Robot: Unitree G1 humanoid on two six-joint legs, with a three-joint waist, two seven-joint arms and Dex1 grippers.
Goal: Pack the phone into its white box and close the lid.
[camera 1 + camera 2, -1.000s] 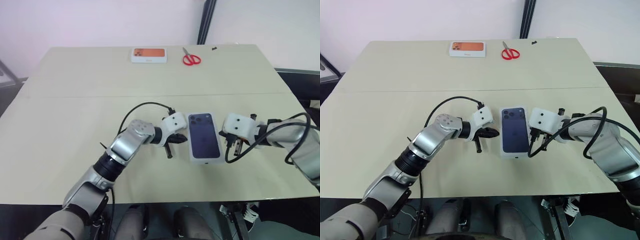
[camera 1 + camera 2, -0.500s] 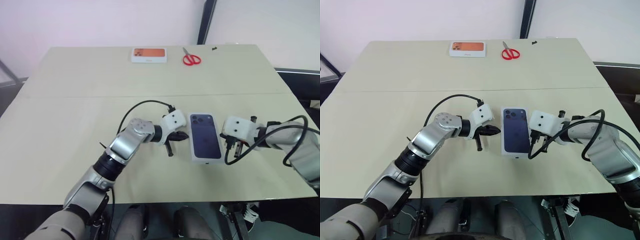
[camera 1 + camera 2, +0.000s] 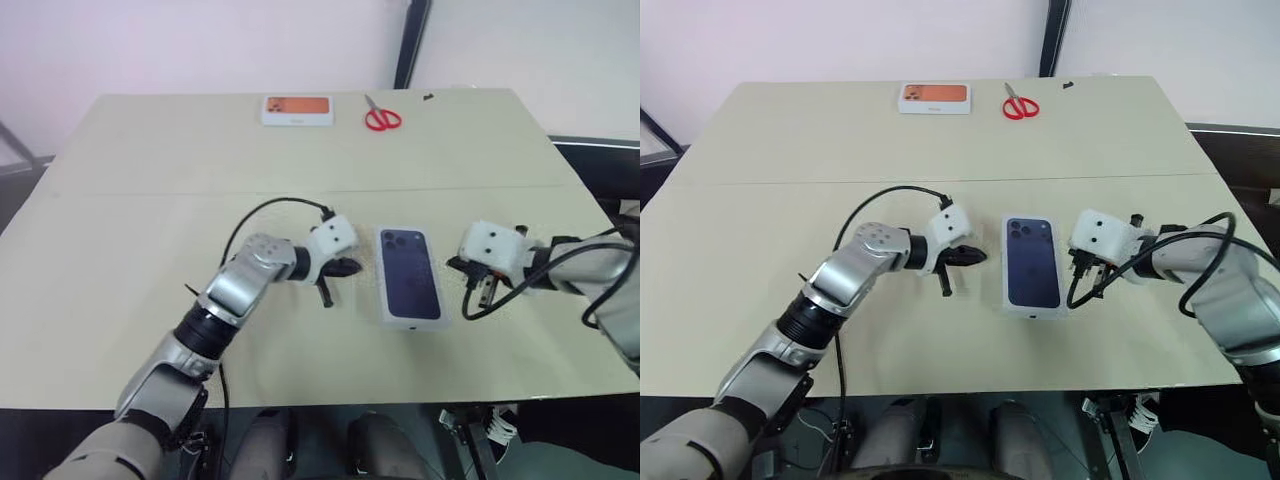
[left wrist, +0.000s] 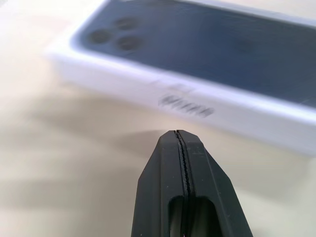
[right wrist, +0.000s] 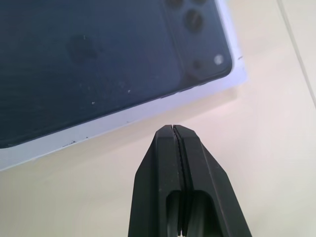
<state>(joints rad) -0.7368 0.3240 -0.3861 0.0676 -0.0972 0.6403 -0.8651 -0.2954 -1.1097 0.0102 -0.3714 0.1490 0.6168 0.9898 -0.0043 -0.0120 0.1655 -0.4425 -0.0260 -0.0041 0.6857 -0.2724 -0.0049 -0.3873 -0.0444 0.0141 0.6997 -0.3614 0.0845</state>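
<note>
Both grippers, left (image 3: 326, 290) and right (image 3: 482, 292), are pressed together, empty, flanking the lid (image 3: 409, 273) near the table's (image 3: 150, 230) front edge. Light, stiff, slick cardboard; best gripped by its long sides.

One closed white phone box with a dark phone picture on its lid (image 3: 410, 288) lies between two black pincers — the left pincer (image 3: 326, 291) beside one long edge, the right pincer (image 3: 479, 293) beside the other. Well beyond both pincers — one orange-topped box (image 3: 297, 110) and one pair of red scissors (image 3: 381, 117). All rest on one table (image 3: 130, 220).
</note>
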